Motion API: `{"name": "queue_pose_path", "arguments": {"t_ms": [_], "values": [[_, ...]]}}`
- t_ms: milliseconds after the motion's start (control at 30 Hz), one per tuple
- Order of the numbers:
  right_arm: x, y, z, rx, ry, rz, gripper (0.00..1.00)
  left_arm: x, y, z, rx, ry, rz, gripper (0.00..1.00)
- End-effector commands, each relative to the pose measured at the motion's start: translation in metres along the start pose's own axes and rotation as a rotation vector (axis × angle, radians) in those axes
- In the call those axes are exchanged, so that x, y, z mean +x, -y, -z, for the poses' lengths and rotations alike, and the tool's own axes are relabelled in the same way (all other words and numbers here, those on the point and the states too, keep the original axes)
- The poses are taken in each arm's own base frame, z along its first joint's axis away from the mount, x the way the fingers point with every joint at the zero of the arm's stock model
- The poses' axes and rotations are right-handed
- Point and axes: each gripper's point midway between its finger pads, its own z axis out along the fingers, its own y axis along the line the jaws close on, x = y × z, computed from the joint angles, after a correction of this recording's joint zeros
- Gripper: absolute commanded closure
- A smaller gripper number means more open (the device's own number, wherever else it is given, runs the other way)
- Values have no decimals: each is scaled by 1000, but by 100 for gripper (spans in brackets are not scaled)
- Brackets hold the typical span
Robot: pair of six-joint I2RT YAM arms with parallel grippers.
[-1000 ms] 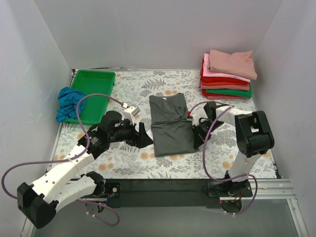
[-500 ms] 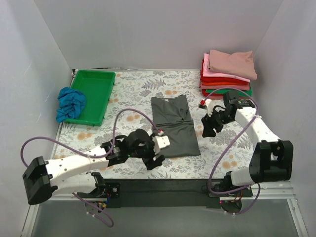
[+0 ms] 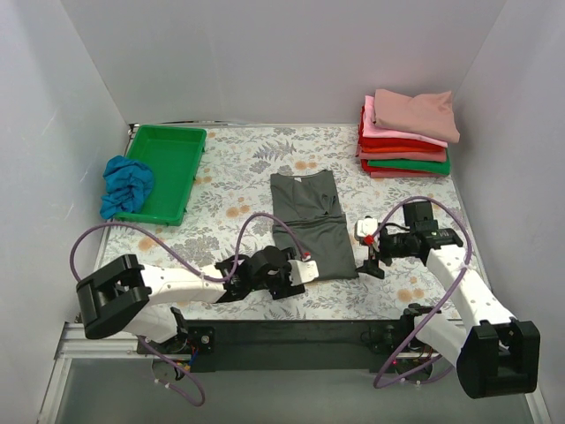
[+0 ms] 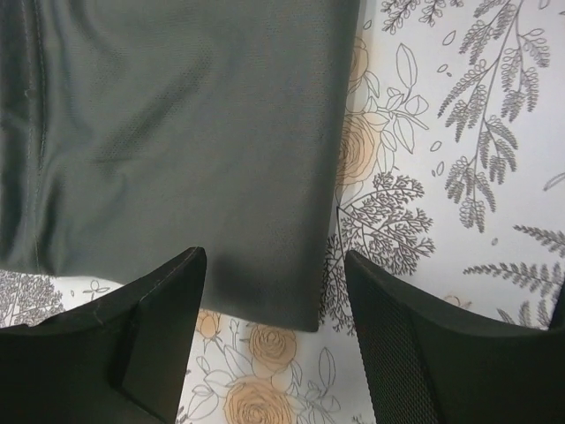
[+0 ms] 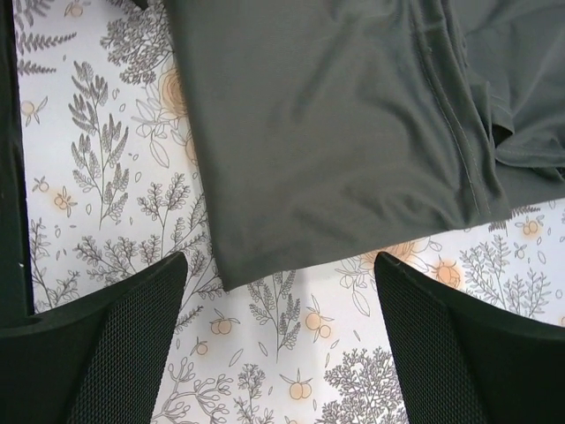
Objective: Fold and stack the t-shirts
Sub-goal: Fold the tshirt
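A dark charcoal t-shirt [image 3: 309, 225], folded into a long strip, lies flat mid-table. My left gripper [image 3: 285, 283] hovers at its near left corner. In the left wrist view that near hem corner [image 4: 265, 291] sits between the open fingers [image 4: 159, 336] of the left gripper [image 4: 275, 353], untouched. My right gripper [image 3: 371, 261] is at the near right corner. Seen from the right wrist, the shirt [image 5: 335, 124] lies just ahead of the right gripper [image 5: 278, 344], which is wide open with that near right corner between its fingers. Several folded t-shirts [image 3: 406, 132] are stacked at the back right, a dusty rose one on top.
A green plastic tray [image 3: 166, 172] stands at the back left, with a crumpled blue t-shirt [image 3: 125, 184] against its left side. White walls close in the flowered tablecloth [image 3: 229, 168] on three sides. Purple cables loop off both arms.
The right gripper opened, rose and turned at the shirt's near right corner. The left arm swept from the shirt's left side to its near left corner.
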Motion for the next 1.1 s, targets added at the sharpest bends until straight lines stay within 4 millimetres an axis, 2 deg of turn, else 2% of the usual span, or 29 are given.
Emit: {"name": "queue_pose_path", "arguments": {"t_ms": [0,200,267,333,367,433,600,767,867,967,1067], "values": [[1,-6,-7,-20,22,177,9,-5,-8,-11,-48,38,-38,37],[14,-11,-19,-65,-44,279,11,23,4,-18,-17,-25,-32,38],[20,-9,-23,-69,-77,314,11,31,5,-19,-20,-51,-34,42],[24,-12,-31,-95,-105,354,12,43,5,-21,-33,-84,-36,51],[25,-12,-35,-99,-113,377,12,45,4,-22,-40,-91,-37,63],[30,-18,-44,-125,-145,404,14,50,4,-22,-50,-100,-34,72],[41,-32,-65,-166,-191,461,17,49,6,-17,-46,-83,-24,84],[58,-35,-73,-146,-253,441,22,39,10,-12,-19,-37,-16,87],[66,-31,-77,-121,-290,414,31,39,12,-11,-6,-32,-17,88],[74,-37,-78,-145,-328,384,48,38,17,-9,19,-20,-11,89],[80,-52,-75,-219,-360,356,79,37,28,-7,78,-9,-7,89]]}}
